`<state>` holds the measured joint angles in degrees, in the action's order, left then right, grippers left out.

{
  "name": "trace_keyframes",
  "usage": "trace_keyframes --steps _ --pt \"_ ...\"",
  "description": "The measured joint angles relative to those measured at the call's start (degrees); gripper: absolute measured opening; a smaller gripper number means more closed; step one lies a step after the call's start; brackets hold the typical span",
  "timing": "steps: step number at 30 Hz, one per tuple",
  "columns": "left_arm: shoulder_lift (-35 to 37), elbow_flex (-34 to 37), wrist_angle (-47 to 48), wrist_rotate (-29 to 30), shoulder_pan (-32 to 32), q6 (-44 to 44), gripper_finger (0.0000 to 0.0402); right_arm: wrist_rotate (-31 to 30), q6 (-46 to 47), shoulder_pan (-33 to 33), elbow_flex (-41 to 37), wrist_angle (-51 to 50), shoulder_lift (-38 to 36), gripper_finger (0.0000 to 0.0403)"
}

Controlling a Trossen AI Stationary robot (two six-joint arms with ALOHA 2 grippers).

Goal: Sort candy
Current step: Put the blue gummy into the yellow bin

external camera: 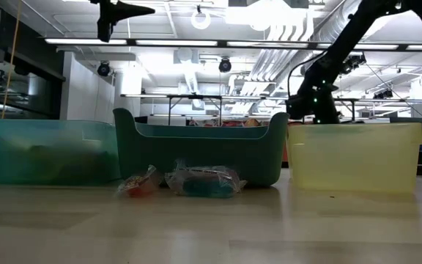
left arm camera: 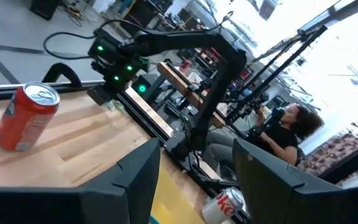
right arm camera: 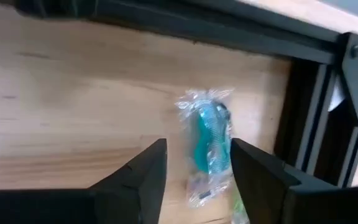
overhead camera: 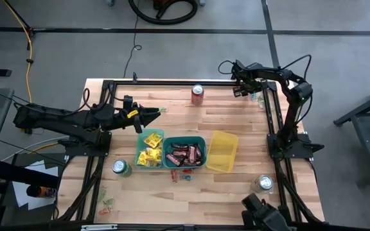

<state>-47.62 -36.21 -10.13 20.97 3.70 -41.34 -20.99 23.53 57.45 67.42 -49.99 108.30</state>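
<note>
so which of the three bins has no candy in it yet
The yellow bin, at the right end of the row. The left teal bin holds yellow packets; the middle teal bin holds dark bars.

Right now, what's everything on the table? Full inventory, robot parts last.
Teal bins: two, table centre; one holds yellow packets, the other dark bars.
Yellow bin: one, empty, right of the teal ones.
Red can: one, far edge.
Green can: one, near left.
Silver-topped can: one, near right.
Clear-wrapped teal candies: two, one in the far right corner, one in front of the middle bin.
Loose candies: several, near-left edge.
Left hand: open, above the bins.
Right hand: open, over the far right teal candy.
</note>
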Motion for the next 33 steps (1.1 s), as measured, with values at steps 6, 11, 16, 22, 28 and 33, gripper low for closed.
trace_keyframes --steps 6,11,16,22,28,33 --pt "0.0 0.0 0.04 -1.29 -0.04 0.0 0.0191 0.4 1.44 -0.08 1.04 -1.19 2.09 0.0131" --pt "0.09 0.0 0.08 -1.32 -0.04 0.0 0.0191 2.7 0.03 -0.09 1.28 -1.78 2.77 0.0084" --pt "2.63 0.02 0.17 -3.49 -0.04 1.23 0.0191 5.35 -2.06 -2.3 0.93 -4.77 1.51 0.0009" --pt "7.27 0.02 -0.07 -3.48 -0.02 6.18 0.0191 9.96 -4.57 -9.25 1.05 -5.14 -8.46 0.0003" --pt "8.93 0.02 0.09 -2.44 -0.04 9.43 0.0191 31.65 -6.91 -20.1 1.1 -2.4 -22.7 0.0002" --pt "8.96 0.02 1.72 -2.4 -0.04 9.51 0.0191 40.9 3.66 -33.25 1.15 -3.77 -29.6 0.0001"
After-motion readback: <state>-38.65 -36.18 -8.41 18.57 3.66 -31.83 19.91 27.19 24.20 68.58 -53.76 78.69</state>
